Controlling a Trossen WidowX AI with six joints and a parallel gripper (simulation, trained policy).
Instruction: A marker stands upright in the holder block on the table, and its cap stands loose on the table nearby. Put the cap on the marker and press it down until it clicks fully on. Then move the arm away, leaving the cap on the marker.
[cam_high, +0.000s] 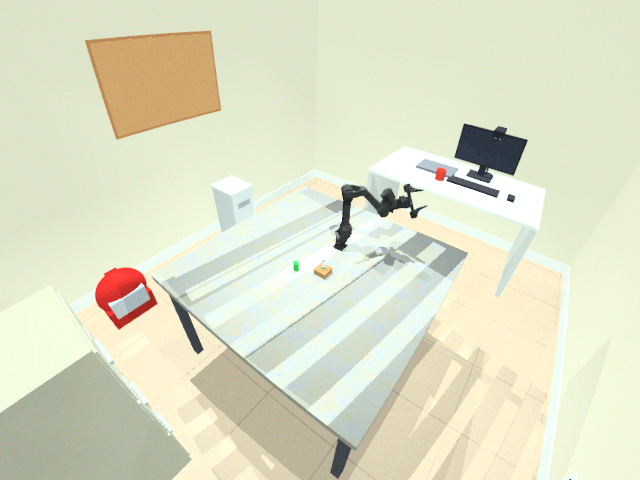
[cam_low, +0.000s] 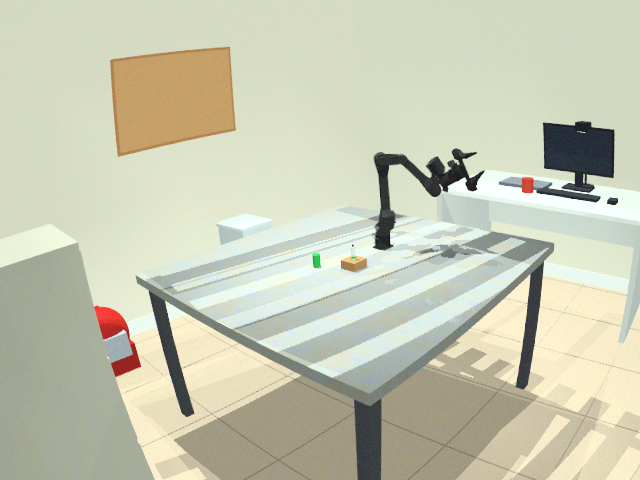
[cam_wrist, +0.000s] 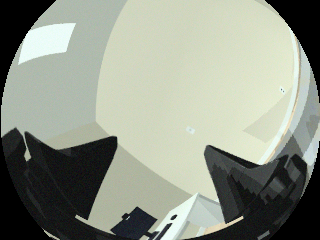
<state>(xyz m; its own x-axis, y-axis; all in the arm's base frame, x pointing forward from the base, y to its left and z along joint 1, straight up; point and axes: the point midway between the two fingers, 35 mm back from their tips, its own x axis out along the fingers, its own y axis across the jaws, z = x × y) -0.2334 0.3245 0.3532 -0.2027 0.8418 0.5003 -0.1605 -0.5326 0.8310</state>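
Note:
The marker (cam_high: 323, 264) (cam_low: 353, 252) stands upright in the orange-brown holder block (cam_high: 321, 275) (cam_low: 353, 265), with its white body and small dark tip uncovered. The green cap (cam_high: 296, 266) (cam_low: 316, 260) stands loose on the table, a little to the left of the block in the top and exterior views. My gripper (cam_high: 425, 199) (cam_low: 480, 162) (cam_wrist: 162, 147) is open and empty, high above the table and far from both the cap and the marker. The wrist view shows neither of them, only walls and part of the desk between the spread fingers.
The table (cam_high: 382, 330) (cam_low: 289, 310) carries the arm's base behind the block. A white desk (cam_high: 524, 206) (cam_low: 622, 206) with a monitor (cam_high: 490, 148) (cam_low: 577, 149), keyboard and red mug (cam_high: 440, 174) (cam_low: 527, 184) stands beyond the gripper. A white cabinet is behind the table.

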